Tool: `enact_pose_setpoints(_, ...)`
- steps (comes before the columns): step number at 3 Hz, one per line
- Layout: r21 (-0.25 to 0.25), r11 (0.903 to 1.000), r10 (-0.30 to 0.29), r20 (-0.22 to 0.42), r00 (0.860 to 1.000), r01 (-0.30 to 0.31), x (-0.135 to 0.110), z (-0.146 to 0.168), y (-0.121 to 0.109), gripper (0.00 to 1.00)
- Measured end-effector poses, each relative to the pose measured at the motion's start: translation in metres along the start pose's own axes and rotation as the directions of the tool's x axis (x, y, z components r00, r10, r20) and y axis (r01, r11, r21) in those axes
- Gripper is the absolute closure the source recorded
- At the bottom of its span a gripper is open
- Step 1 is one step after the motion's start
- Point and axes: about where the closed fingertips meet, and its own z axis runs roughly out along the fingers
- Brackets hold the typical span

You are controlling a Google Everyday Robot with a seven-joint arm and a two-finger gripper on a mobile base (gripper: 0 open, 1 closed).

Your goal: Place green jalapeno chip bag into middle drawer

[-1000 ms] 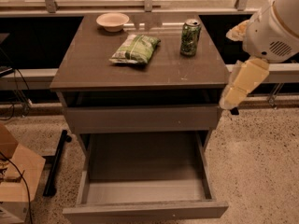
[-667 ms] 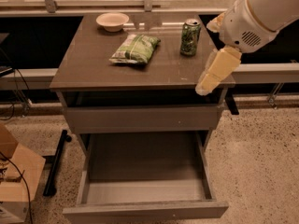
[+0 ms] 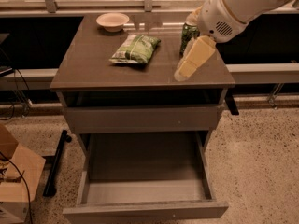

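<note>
The green jalapeno chip bag (image 3: 136, 49) lies flat on the cabinet top (image 3: 93, 69), near the middle and toward the back. My gripper (image 3: 187, 66) hangs over the right part of the top, to the right of the bag and apart from it, with nothing seen in it. The arm comes in from the upper right. Below the top, a pulled-out drawer (image 3: 145, 204) stands open and holds nothing. A shut drawer front (image 3: 140, 118) sits above it.
A green drink can (image 3: 188, 34) stands at the back right of the top, partly hidden behind my arm. A pale bowl (image 3: 112, 21) sits at the back left. A cardboard box (image 3: 14, 176) and cables lie on the floor at the left.
My arm has swung left and inward, from beside the cabinet's right edge to over the right part of the top. The bag, can and bowl have not moved.
</note>
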Motion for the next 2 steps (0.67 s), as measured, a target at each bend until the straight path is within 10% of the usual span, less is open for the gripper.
enact_pose_setpoints(2,0.017,0.9988,0.044,0.072,0.996,-0.045,-0.016,0.039,-0.013,0.00)
